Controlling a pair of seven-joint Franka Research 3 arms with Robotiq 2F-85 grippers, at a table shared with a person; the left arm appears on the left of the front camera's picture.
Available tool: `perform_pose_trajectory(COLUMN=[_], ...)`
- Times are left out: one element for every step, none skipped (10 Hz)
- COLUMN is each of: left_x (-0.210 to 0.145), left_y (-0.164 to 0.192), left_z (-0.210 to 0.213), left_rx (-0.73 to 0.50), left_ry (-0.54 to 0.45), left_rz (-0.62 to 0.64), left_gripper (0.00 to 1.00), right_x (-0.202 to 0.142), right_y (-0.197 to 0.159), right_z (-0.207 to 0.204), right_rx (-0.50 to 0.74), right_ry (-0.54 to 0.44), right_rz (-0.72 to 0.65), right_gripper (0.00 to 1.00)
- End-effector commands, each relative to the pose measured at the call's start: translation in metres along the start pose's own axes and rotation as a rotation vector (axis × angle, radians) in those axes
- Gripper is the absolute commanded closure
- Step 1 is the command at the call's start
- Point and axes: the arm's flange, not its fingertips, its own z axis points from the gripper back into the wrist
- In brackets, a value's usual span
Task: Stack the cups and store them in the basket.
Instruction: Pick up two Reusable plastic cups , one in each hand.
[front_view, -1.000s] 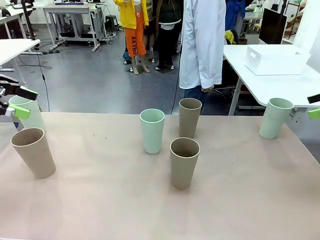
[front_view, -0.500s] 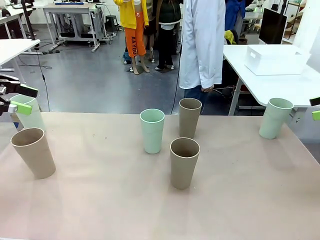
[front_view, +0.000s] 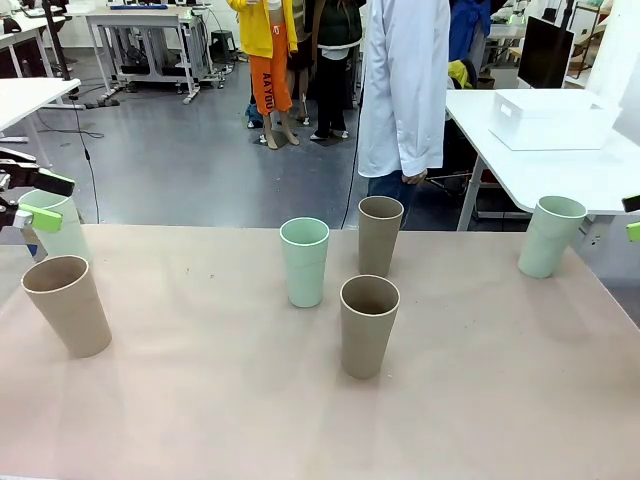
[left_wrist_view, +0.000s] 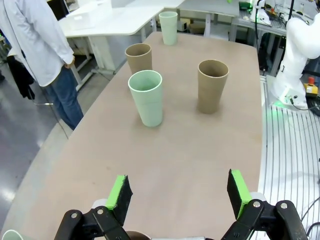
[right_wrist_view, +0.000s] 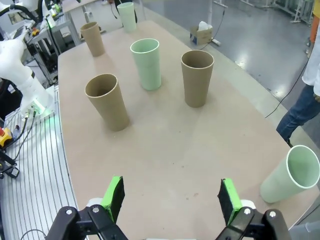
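Jaws apart on left gripper (left_wrist_view: 180, 192) and right gripper (right_wrist_view: 172, 197), both empty: likely best to pinch tan cup (front_view: 66, 305), 9 o'clock on table (front_view: 200, 410), squarely below rim, kept upright.

No text, label, brand, number or sign can be read at this table. The cups (front_view: 304, 262), mint green and tan alike, show plain matte walls, and the white basket (front_view: 548, 130) is blank on the walls that face the front camera.
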Motion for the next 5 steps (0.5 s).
perform_pose_trajectory(left_x=[0.0008, 0.0008, 0.0008, 0.0008, 0.0008], left_y=[0.0037, 0.0037, 0.0037, 0.0037, 0.0037], left_z=[-0.0005, -0.0005, -0.0005, -0.0005, -0.0005], left_rx=[-0.005, -0.005, -0.005, -0.005, -0.005], left_ry=[-0.028, -0.028, -0.028, -0.028, -0.028], left_rz=[-0.022, -0.022, -0.022, -0.022, -0.022], left_gripper=[0.0, 0.0, 0.0, 0.0, 0.0], right_x=[0.0001, 0.0001, 0.0001, 0.0001, 0.0001], right_y=[-0.0033, -0.0033, -0.0033, -0.0033, -0.0033], right_z=[0.0004, 0.0004, 0.0004, 0.0004, 0.0004], right_rx=[0.006, 0.006, 0.006, 0.006, 0.006], right_ry=[-0.024, -0.024, -0.024, -0.024, -0.024], right_rz=[0.025, 0.025, 0.025, 0.025, 0.025], right_gripper=[0.0, 0.0, 0.0, 0.0, 0.0])
